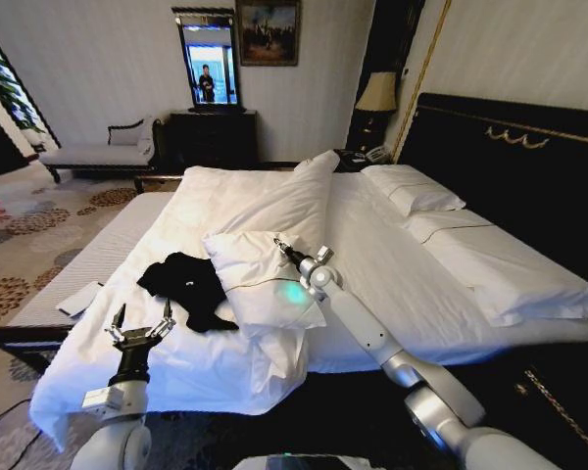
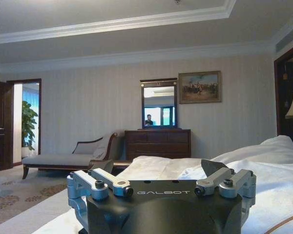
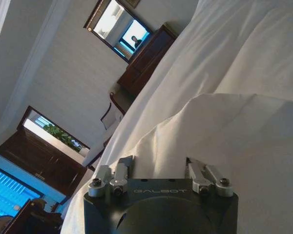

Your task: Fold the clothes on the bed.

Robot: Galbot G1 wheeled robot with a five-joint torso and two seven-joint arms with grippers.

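Black T-shirt (image 1: 184,286) lies crumpled on the white bed (image 1: 392,284), near its foot edge, touching a loose pillow (image 1: 260,279) on its right. Left gripper (image 1: 142,324) hovers just short of the shirt, fingers spread, holding nothing. Right gripper (image 1: 283,246) rests over the pillow; fingers apart, whether moving unclear. Small white flat object lies by the bed's left edge.

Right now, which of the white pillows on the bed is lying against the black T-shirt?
The loose pillow mid-bed, beside the right gripper: its edge meets the black T-shirt. The pillows by the headboard lie far from it.
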